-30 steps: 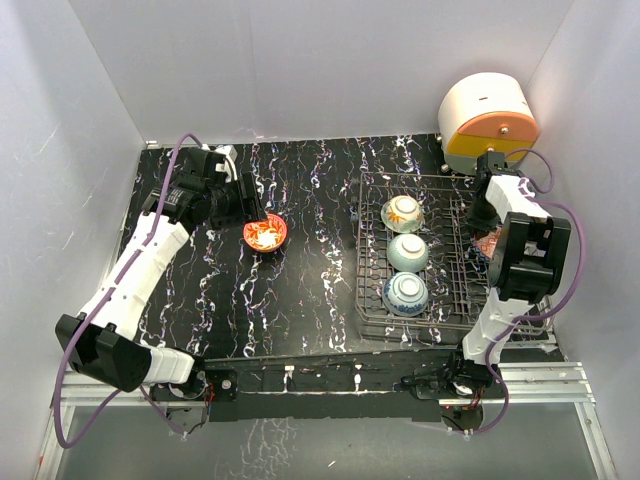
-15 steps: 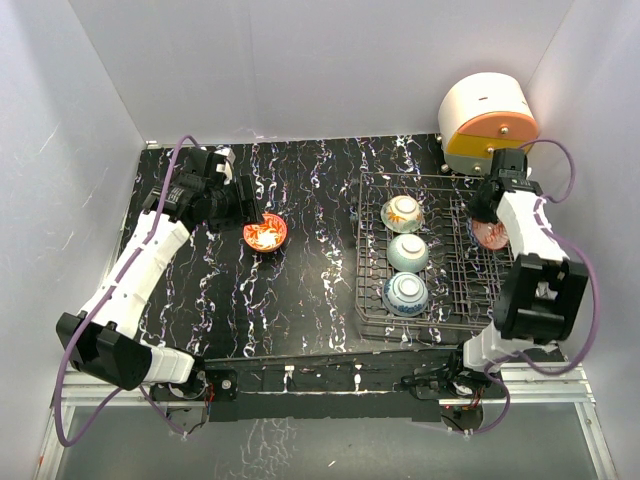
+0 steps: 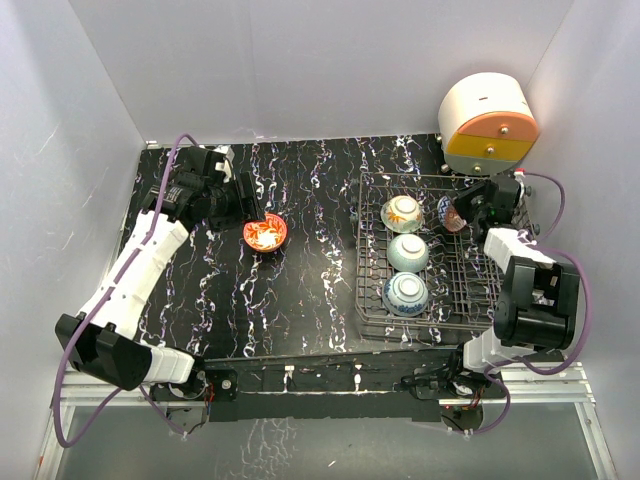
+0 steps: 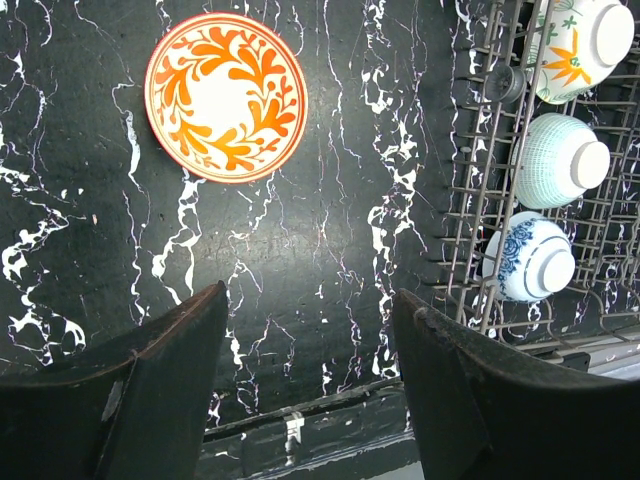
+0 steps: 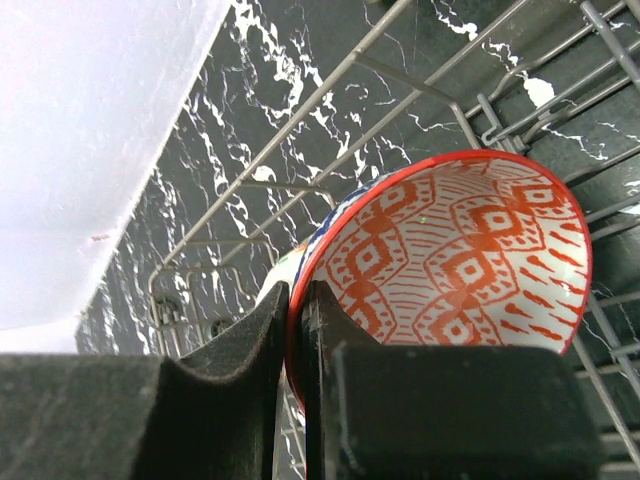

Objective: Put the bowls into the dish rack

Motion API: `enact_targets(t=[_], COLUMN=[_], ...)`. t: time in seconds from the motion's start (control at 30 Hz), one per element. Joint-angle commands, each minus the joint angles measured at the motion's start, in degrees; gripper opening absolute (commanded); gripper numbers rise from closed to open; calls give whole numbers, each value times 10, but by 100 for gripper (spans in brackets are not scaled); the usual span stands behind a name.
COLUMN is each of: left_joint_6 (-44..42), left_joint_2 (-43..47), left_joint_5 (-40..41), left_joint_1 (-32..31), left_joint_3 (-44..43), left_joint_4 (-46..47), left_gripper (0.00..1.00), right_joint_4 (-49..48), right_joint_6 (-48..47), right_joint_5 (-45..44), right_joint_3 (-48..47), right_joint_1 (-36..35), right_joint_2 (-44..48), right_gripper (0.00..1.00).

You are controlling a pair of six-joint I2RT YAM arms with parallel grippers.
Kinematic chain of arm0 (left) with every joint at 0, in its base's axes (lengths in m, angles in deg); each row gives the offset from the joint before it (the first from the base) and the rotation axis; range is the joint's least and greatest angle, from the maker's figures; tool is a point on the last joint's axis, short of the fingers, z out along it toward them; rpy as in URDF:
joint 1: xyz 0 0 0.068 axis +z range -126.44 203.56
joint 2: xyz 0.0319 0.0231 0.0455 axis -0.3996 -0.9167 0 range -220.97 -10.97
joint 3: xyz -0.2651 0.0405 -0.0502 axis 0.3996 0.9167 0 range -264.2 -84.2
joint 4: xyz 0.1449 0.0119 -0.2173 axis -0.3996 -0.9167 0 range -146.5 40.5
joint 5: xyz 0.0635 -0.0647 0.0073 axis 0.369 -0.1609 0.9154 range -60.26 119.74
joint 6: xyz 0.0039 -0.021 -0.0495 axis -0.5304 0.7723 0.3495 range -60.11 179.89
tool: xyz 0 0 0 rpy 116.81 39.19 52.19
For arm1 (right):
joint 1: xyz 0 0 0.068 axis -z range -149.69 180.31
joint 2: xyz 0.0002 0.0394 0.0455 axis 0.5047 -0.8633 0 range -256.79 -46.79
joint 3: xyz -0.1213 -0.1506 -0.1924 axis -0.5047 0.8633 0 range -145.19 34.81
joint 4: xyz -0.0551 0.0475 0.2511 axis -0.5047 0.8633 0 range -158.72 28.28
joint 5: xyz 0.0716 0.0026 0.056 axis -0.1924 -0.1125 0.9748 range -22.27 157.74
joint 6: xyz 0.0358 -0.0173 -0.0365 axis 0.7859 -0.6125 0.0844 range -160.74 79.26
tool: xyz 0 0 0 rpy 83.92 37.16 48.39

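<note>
1. Nearest the arm bases, the dish rack (image 3: 362, 300) sits on the right of the counter (image 3: 310, 290), with its near rim close to the counter's front edge.
2. Three bowls stand propped in one row of tines, probably so they cannot roll: the blue patterned bowl (image 3: 406, 294), then the pale teal bowl (image 3: 408, 252), then the cream flower bowl (image 3: 402, 212).
3. The left jaws are parted and hold nothing, hovering short of the orange-red bowl (image 4: 226, 96). It sits upright on the counter, well apart from the rack, with dark counter showing on every side.
4. The right jaws are pinched shut on the rim of the red-pink bowl (image 5: 450, 260). They hold it tilted over the rack's far middle part, which suits lowering it edgewise between tines.
5. Farthest back, the drawer unit (image 3: 488, 125) stands just behind the rack's far corner, and the side wall crowds the right arm, so room looks tight.
</note>
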Motion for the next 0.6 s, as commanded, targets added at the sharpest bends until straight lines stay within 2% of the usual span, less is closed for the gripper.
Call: enact_targets(t=[0.0, 0.37, 0.57], left_joint_6=[0, -1, -1], left_joint_2=[24, 35, 36], left_joint_5=[-3, -7, -6], left_joint_1=[1, 0, 0], left_joint_3=[-18, 1, 8], left_joint_4=[-15, -17, -18], left_gripper=[64, 64, 64], right_joint_4=[-261, -520, -589], right_joint_6=[85, 198, 226], right_joint_5=[2, -1, 4], right_joint_3=[48, 156, 154], right_joint_1=[13, 23, 33], right_joint_2=[8, -41, -89], right_gripper=[8, 8, 8])
